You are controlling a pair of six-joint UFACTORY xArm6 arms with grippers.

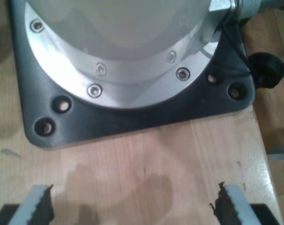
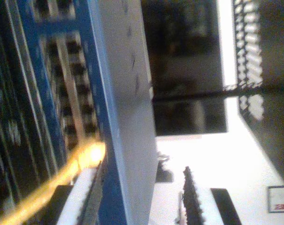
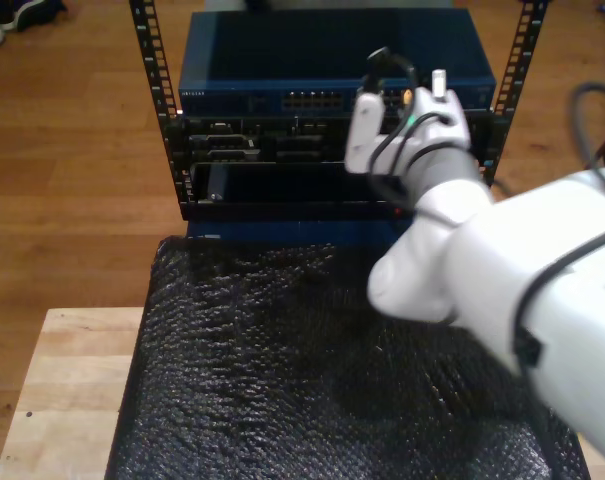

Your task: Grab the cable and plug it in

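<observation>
Nearest to lens: serrated fingertips (image 1: pixel 41 206) of my first gripper (image 1: pixel 132 206), spread wide with nothing between them, over bare wooden table (image 1: pixel 170 154).
First gripper surroundings: black base plate (image 1: pixel 132 119) and silver flange (image 1: pixel 132 77) of an arm mount just ahead; no cable at these jaws.
Second gripper (image 2: pixel 137 201): up against the rack; serrated pad (image 2: pixel 191 201) on one side, pale finger (image 2: pixel 80 197) on the other. Jaw state: part open, not clamped.
Cable (image 2: pixel 52 183): yellow-orange, bright streak running alongside the pale finger toward the blue switch (image 2: pixel 102 93); plug tip not resolved.
Cable axis: roughly along the second gripper's reach, pointing into the equipment face.
Exterior view: white arm (image 3: pixel 502 280) reaches from the exterior view's right to the rack (image 3: pixel 282 150); wrist sits at the port row (image 3: pixel 312 100) of the blue unit.
Nearer arm: second, by a wide margin; first is parked well apart.
Judgement: release stage; plug is already in its port, and the open second gripper moves away from it.
Risk: plug not fully seated, unverifiable here.
</observation>
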